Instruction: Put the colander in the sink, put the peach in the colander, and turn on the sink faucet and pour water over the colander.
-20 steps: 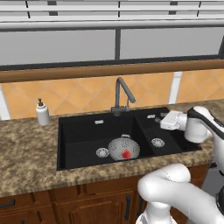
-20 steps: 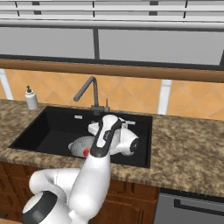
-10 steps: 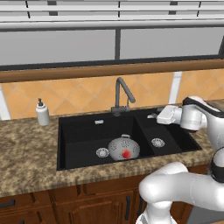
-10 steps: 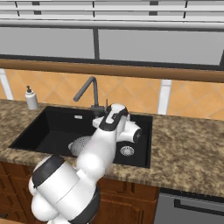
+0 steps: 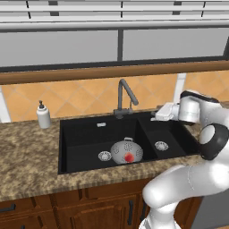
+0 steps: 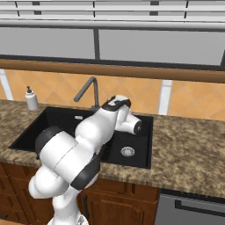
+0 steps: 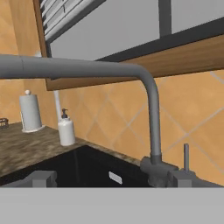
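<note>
A dark grey faucet (image 7: 151, 122) stands close in the foreground, its spout running level across the frame from the left before bending down to a chunky base with a thin upright lever (image 7: 186, 156) just to its right. Beyond it, a white soap bottle (image 7: 66, 130) and a paper towel roll (image 7: 29, 112) stand on the speckled stone surface (image 7: 26, 151) beside the black sink (image 7: 94, 170), against an orange tiled wall (image 7: 113, 118).

Colander (image 5: 126, 151) and peach (image 5: 129, 157) hidden behind arm in right base view. Sink (image 6: 30, 129) left basin mostly blocked there too. Faucet (image 7: 151, 113) spout tip cut off at left edge of hand view; lever (image 5: 129, 108) too small to read in left base view. Gripper (image 5: 155, 117) fingers too small to separate.
</note>
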